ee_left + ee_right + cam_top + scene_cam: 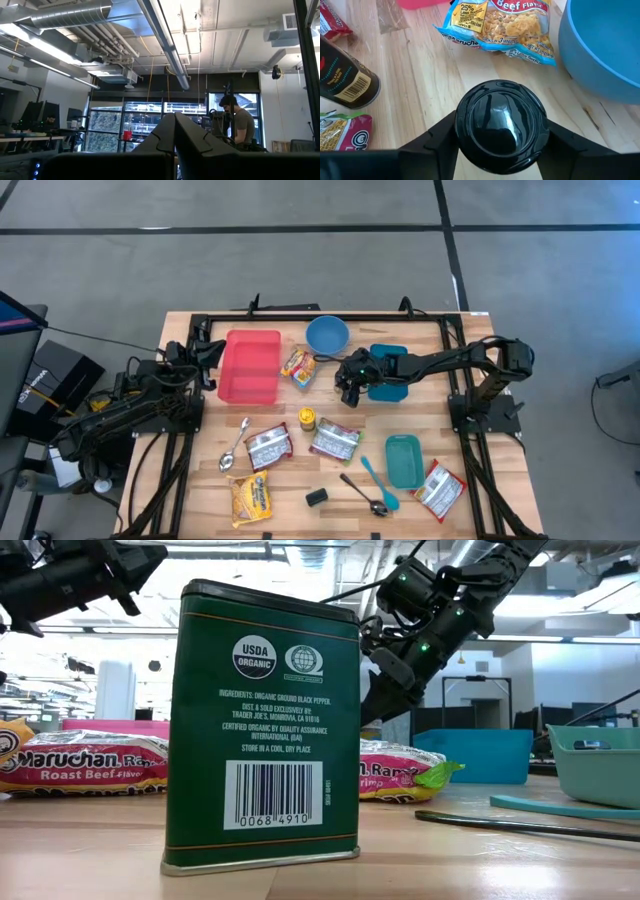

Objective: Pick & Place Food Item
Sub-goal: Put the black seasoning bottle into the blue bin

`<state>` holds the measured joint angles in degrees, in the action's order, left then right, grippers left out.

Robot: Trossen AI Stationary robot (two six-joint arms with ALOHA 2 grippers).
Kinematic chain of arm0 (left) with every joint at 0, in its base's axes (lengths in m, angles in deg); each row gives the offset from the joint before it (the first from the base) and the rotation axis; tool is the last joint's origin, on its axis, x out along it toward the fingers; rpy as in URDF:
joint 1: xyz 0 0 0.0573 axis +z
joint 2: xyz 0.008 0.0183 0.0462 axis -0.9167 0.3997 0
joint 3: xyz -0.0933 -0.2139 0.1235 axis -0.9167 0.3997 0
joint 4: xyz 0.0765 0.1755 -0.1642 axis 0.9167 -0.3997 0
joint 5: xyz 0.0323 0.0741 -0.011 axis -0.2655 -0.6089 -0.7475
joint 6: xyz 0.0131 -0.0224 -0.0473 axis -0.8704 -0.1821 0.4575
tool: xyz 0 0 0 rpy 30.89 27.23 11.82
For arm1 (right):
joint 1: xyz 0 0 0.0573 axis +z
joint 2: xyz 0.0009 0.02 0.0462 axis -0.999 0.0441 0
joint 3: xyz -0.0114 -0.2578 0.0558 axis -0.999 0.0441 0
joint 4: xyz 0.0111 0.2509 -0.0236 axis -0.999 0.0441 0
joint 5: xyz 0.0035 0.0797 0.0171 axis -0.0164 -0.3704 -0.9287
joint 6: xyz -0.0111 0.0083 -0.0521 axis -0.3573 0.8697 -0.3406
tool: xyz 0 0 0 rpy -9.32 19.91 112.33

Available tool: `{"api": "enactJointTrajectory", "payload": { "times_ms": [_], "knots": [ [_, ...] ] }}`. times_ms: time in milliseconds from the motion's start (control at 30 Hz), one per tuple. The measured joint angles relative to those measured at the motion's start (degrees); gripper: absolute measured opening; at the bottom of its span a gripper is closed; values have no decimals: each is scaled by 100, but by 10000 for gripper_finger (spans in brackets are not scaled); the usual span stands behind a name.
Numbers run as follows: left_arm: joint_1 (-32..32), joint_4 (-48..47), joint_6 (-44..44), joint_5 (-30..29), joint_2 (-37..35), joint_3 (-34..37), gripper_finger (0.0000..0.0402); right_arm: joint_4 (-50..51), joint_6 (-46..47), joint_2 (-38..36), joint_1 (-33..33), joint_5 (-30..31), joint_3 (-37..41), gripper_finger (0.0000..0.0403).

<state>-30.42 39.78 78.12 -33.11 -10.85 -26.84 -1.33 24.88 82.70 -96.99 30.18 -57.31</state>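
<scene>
My right gripper (501,131) pinches a round black lid (501,122); smooth, stiff, prob slippery; grip sides; ramen packet (507,22) at 12 o'clock.

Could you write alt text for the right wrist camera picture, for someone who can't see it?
The right gripper holds a round, glossy black lid or cap between its two dark fingers, just above a pale wooden table. Beyond it lie a beef ramen packet, the edge of a blue bowl and a dark bottle.
</scene>
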Motion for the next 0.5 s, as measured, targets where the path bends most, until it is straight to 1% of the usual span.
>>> {"api": "enactJointTrajectory", "payload": {
  "times_ms": [500],
  "knots": [
    [1,2,0,0,0,0,0,-10,-7,-57,8,-4,-5,197]
  ]
}}
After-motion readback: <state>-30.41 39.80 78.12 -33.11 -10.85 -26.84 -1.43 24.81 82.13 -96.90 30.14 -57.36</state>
